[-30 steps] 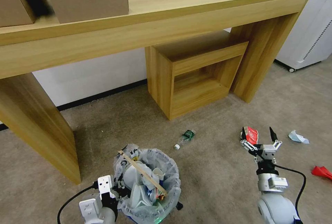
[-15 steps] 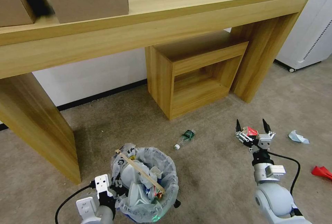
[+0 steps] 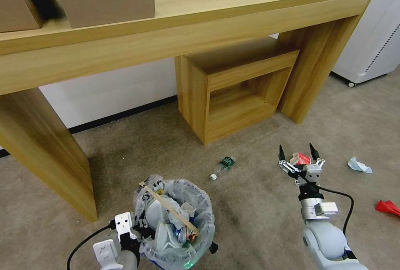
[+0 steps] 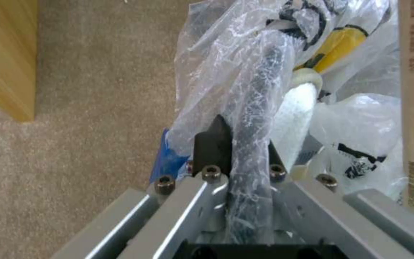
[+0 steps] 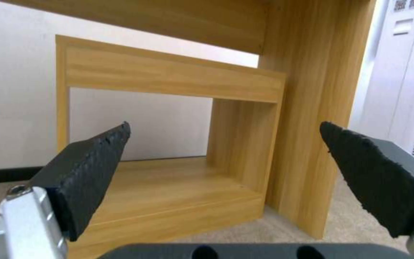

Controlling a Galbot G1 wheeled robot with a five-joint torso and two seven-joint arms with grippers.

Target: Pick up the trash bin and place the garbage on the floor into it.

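Observation:
The trash bin (image 3: pixel 177 224), lined with a crinkly printed bag and stuffed with wrappers and a wooden stick (image 3: pixel 168 207), sits low at the front left. My left gripper (image 3: pixel 139 223) is shut on its rim; the left wrist view shows the left gripper (image 4: pixel 243 144) clamping the dark rim (image 4: pixel 257 108) through the plastic. My right gripper (image 3: pixel 296 155) is held open and level, well above the floor, in line with a red-and-white packet (image 3: pixel 301 158) in the head view. In the right wrist view the right gripper (image 5: pixel 225 129) holds nothing. Other garbage lies around: a green-labelled bottle (image 3: pixel 223 166), a white-blue wrapper (image 3: pixel 359 165), a red packet (image 3: pixel 387 206).
A long wooden desk (image 3: pixel 200 24) spans the back, its thick leg (image 3: pixel 46 153) close to the bin's left. A wooden cube shelf (image 3: pixel 237 91) stands under the desk. Cardboard boxes (image 3: pixel 104 1) sit on top. A white cabinet on wheels (image 3: pixel 371 32) stands at the right.
My right gripper has moved forward and to the left, still open, and now frames the red-and-white packet in the head view. The bin and left gripper have shifted slightly left.

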